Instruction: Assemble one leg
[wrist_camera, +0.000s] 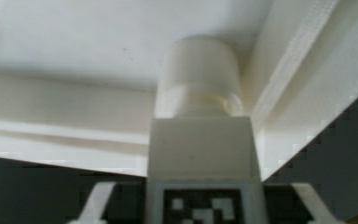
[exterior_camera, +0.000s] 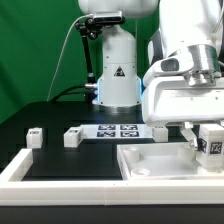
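My gripper (exterior_camera: 208,133) is at the exterior view's right, shut on a leg (exterior_camera: 211,148), a white stubby post with a black-and-white tag. It holds the leg just over the right end of the large white tray-like part (exterior_camera: 150,163). In the wrist view the leg (wrist_camera: 204,110) runs out from between my fingers (wrist_camera: 115,198), tag side toward the camera. Its rounded end is close to the tray part's raised rim (wrist_camera: 309,70), and whether they touch cannot be told. My gripper (wrist_camera: 202,203) shows only at the picture's edge.
Three more legs lie on the black table: one (exterior_camera: 35,137) at the exterior view's left, one (exterior_camera: 73,137) beside it, one (exterior_camera: 160,131) behind the tray part. The marker board (exterior_camera: 117,129) lies before the robot base (exterior_camera: 117,85). A white rail (exterior_camera: 40,160) borders the front.
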